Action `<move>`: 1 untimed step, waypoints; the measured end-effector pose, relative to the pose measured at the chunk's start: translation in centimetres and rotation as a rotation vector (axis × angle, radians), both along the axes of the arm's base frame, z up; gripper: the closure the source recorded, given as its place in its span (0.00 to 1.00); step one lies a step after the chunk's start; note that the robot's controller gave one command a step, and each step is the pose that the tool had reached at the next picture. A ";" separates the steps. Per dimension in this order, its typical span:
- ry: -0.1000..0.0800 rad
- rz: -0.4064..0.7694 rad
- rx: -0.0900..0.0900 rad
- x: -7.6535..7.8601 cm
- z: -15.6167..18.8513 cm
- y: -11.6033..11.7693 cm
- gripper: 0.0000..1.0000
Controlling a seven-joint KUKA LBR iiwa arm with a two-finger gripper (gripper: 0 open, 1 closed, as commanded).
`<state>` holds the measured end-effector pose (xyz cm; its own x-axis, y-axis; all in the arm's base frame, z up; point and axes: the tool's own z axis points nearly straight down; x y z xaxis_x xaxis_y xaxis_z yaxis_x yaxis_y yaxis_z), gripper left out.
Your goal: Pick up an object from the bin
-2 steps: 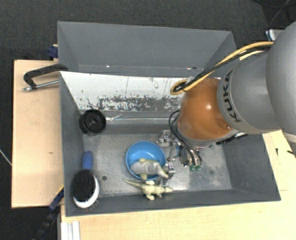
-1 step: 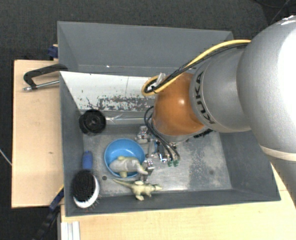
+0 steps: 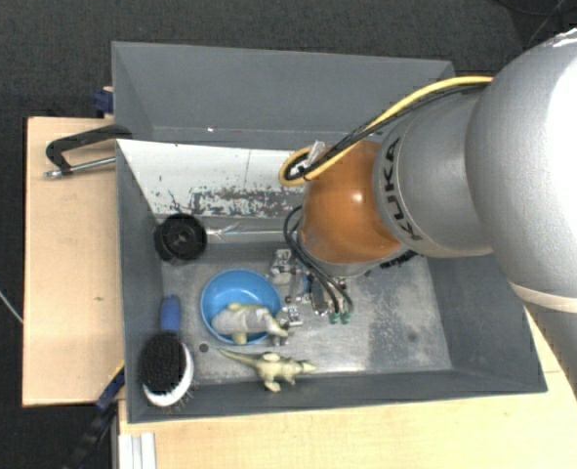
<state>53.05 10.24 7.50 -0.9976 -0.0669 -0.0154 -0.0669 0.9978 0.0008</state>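
Where the grey bin's point(image 3: 405, 332) floor meets its nearest wall, we see a brush point(image 3: 165, 367) with black bristles in a white oval head, lying in the left corner with its blue handle point(image 3: 170, 312) pointing away along the left wall. Just to its right lies a pale toy dinosaur point(image 3: 273, 367), stretched out flat on the floor and apart from the brush.

Beyond the dinosaur stands a round blue bowl point(image 3: 231, 291), upright, and in its nearer half rests a pale toy figure point(image 3: 244, 320), leaning on the bowl's right rim. We find the gripper point(image 3: 308, 306) low in the bin just beside that rim, closest to the bowl and to the pale figure in it. We cannot tell how far open it is, nor whether it has hold of anything, because its metal parts and wiring blur together there.

Farther back, a black round disc point(image 3: 179, 237) sits near the left wall, well apart from the gripper. Above the gripper we see the arm's orange cover point(image 3: 342, 213), a yellow cable point(image 3: 405, 106) looping over it, and the broad grey arm point(image 3: 483, 164) coming in from the right.
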 end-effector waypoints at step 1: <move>0.001 0.011 0.003 0.4 13.1 3.0 1.00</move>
